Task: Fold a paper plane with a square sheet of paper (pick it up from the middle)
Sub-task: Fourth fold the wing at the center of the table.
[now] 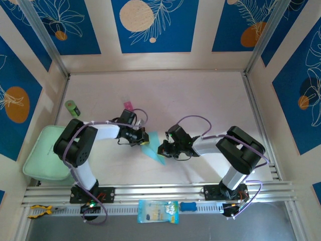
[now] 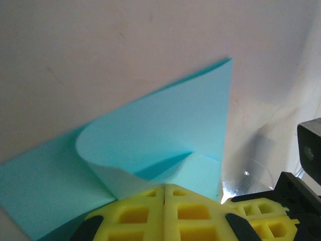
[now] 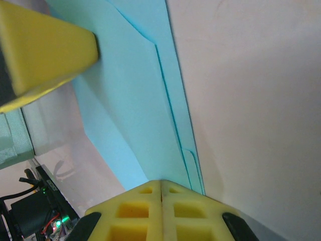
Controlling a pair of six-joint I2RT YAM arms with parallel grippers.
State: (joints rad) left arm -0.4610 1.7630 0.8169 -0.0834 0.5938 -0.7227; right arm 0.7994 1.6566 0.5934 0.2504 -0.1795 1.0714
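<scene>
The square sheet of paper [image 1: 152, 145], light cyan and partly folded, lies mid-table between the two arms. My left gripper [image 1: 142, 138] is at its upper left end. In the left wrist view that gripper [image 2: 164, 188] is shut, pinching a flap of the paper [image 2: 165, 130] that curls up and over toward it. My right gripper [image 1: 163, 150] is at the paper's lower right end. In the right wrist view its shut yellow tips [image 3: 160, 182] rest on the flat, layered paper [image 3: 135, 110], and the left gripper's finger [image 3: 45, 50] shows at top left. No finished paper plane shape is visible.
A small pink block [image 1: 128, 105] and a green cylinder [image 1: 73, 108] lie behind the left arm. A mint-green tray [image 1: 45, 155] sits at the left edge. A blue-and-yellow packet [image 1: 158, 211], a blue-handled tool [image 1: 189, 206] and yellow pliers [image 1: 39, 211] lie along the front rail.
</scene>
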